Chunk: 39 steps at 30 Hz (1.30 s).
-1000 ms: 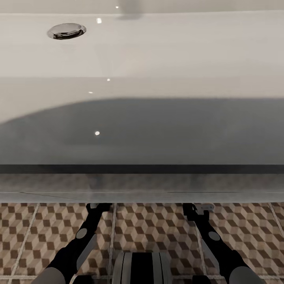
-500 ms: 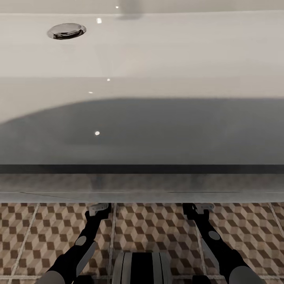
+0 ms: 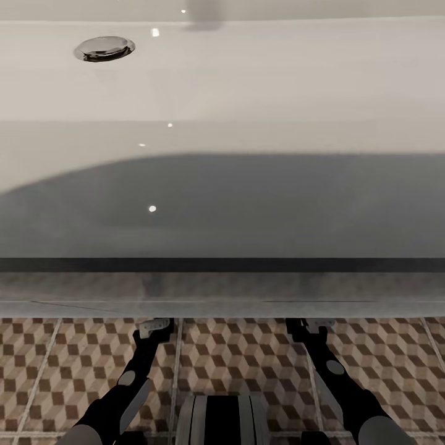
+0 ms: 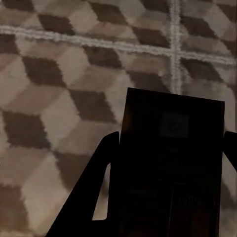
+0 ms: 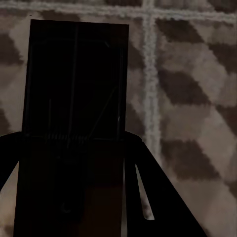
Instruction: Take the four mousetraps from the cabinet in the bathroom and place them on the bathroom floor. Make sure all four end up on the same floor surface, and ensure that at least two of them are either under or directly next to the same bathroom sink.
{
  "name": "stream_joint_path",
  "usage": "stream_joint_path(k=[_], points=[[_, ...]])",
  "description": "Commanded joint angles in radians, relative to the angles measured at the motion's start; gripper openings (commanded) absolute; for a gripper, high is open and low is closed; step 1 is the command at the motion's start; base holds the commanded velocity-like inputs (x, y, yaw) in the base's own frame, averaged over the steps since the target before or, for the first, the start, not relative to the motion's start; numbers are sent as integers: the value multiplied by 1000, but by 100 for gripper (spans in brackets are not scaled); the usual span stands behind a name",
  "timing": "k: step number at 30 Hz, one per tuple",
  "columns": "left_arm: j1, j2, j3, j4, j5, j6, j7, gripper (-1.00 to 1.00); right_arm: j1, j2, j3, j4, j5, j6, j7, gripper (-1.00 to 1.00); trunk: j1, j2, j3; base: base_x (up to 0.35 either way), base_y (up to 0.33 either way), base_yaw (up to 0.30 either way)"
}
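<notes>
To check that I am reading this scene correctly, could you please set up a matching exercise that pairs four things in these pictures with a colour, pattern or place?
Things:
1. drain
2. bathroom floor
3. bathroom sink
4. mousetrap with the wire spring showing

Descriptions:
A. brown, beige and white cube-pattern tiles
B. between the fingers of the right tool
C. round and chrome
D. wide and white, in front of the robot above the tiles

Pairs: 1-C, 2-A, 3-D, 4-B
</notes>
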Motion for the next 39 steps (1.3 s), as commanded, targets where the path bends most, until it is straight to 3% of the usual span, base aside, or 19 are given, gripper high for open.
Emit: stream_joint_path(k=[1, 21, 30, 39], points=[[-1, 1, -9, 0, 1, -21, 15, -100, -1, -1, 8, 1, -15, -10, -2, -100, 0, 0, 0, 0, 0, 0], [-1, -8, -11, 40, 1, -69, 17, -100, -1, 2, 10, 10, -15, -87, -2, -100, 0, 0, 0, 0, 0, 0], [-1, -17, -11, 51, -5, -119, 17, -100, -1, 3, 11, 10, -15, -166, -2, -100, 0, 0, 0, 0, 0, 0], [-1, -15, -11, 46, -4, -126, 17, -100, -1, 3, 12, 13, -16, -175, -2, -100, 0, 0, 0, 0, 0, 0]])
